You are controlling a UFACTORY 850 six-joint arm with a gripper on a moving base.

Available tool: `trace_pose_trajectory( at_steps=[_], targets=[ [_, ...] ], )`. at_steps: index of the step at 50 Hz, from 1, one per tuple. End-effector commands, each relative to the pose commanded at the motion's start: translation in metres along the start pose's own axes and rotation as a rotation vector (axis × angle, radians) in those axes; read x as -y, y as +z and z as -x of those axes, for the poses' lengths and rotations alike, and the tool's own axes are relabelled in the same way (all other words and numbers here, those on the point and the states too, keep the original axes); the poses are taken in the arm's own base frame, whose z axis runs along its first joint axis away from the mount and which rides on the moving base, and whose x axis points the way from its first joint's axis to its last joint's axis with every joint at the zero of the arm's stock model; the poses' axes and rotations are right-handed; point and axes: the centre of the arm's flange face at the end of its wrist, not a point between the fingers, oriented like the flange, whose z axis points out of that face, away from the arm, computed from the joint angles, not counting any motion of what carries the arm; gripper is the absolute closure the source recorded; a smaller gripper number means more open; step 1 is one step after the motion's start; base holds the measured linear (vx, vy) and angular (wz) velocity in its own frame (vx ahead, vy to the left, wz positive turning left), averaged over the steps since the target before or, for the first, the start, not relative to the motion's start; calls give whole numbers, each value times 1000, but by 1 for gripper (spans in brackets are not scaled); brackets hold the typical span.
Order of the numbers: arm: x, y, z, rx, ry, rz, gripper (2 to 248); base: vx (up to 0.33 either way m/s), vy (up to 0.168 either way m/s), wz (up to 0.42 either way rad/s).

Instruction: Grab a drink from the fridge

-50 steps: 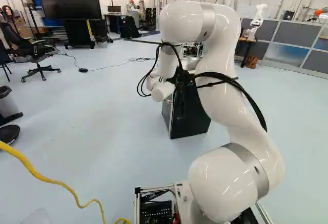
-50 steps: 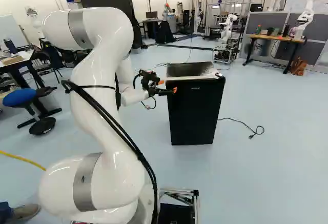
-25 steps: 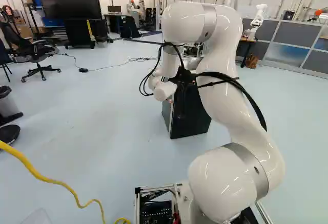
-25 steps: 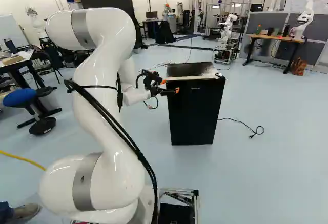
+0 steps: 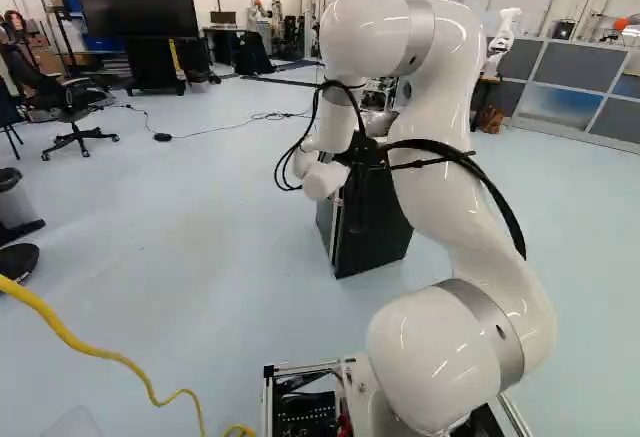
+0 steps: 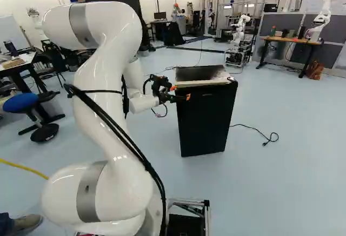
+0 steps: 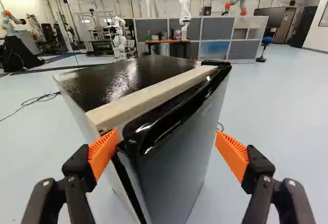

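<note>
By the open claw [image 6: 180, 92], black fridge [image 6: 205, 125], door print [image 6: 206, 93] illegible

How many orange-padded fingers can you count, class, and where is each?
2. One finger is at the near top corner of the fridge; the other finger stands apart from it, out beside the door. Neither is hidden.

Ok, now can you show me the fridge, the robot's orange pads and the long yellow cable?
Fridge [image 6: 206, 122]: right base view, on its black front.
Orange pads [image 7: 233, 155]: wrist view, on one finger's pad.
Yellow cable [image 5: 100, 355]: left base view, on its stretch along the floor.
</note>
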Motion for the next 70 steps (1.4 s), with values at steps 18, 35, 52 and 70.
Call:
trace_pose_trajectory(
  at_steps=[18, 35, 52, 70],
  targets=[
    [-27, -27, -1, 24, -31, -2, 3, 0, 0, 0],
    [-54, -53, -1, 47, -55, 13, 3, 0, 0, 0],
    [-85, -73, -1, 67, -74, 44, 3, 0, 0, 0],
    [-120, -89, -2, 86, -86, 93, 3, 0, 0, 0]
  ],
)
